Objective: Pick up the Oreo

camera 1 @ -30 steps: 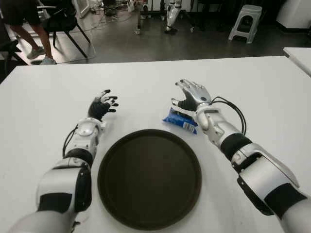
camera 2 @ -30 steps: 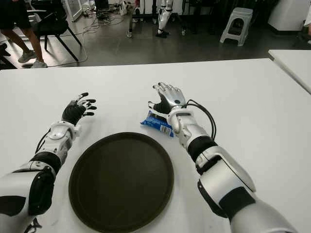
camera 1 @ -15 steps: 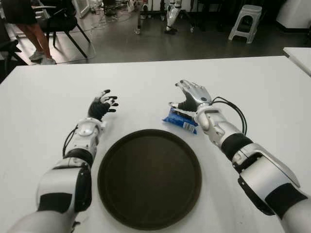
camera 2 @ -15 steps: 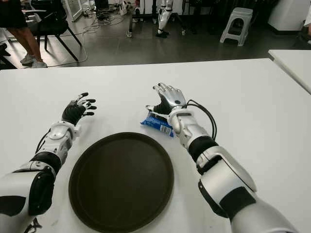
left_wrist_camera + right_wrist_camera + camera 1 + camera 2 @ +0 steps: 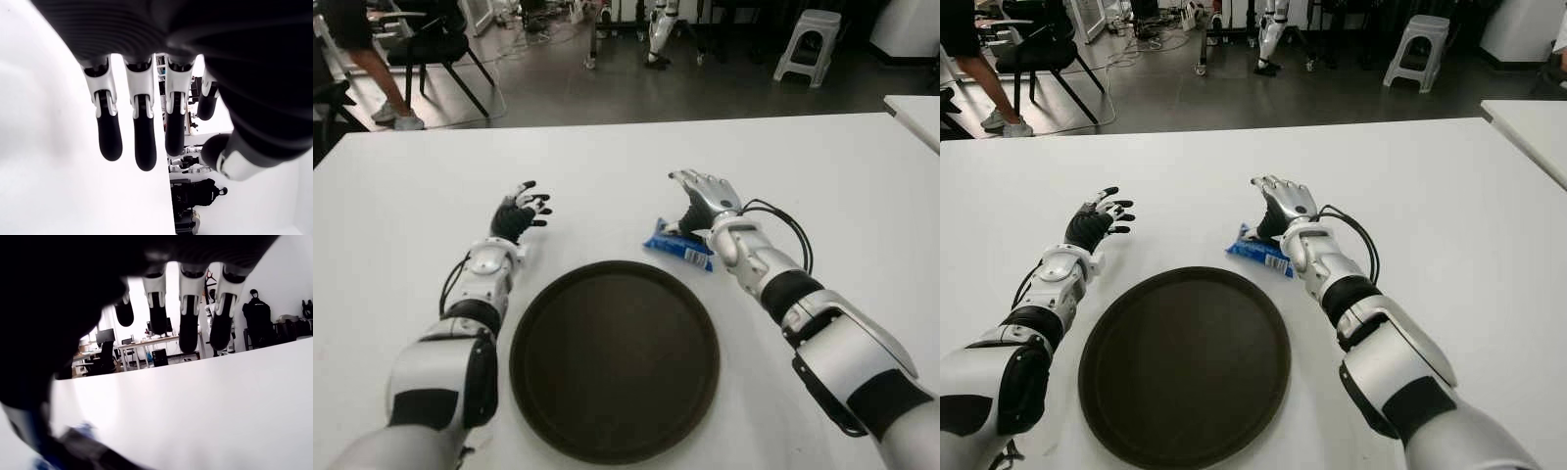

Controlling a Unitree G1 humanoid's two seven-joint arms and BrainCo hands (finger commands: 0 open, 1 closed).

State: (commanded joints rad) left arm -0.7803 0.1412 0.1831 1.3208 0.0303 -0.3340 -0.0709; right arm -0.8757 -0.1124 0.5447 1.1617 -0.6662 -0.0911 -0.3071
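A blue Oreo packet (image 5: 678, 246) lies flat on the white table (image 5: 803, 166), just beyond the far right rim of the brown tray (image 5: 613, 357). My right hand (image 5: 702, 198) is over the packet's far end, palm down, fingers spread and extended, holding nothing; its thumb reaches down toward the packet. In the right wrist view the fingers (image 5: 188, 318) point straight out and a blurred blue packet edge (image 5: 73, 440) shows below the palm. My left hand (image 5: 520, 213) is open beside the tray's far left rim, idle.
The round brown tray sits in front of me between both arms. Beyond the table's far edge are chairs, a white stool (image 5: 808, 44) and a person's legs (image 5: 374, 69). Another white table's corner (image 5: 915, 113) shows at far right.
My right hand has shifted slightly right and lowered over the packet's far end, the thumb now against it. The packet nudged a little. The left hand has not moved.
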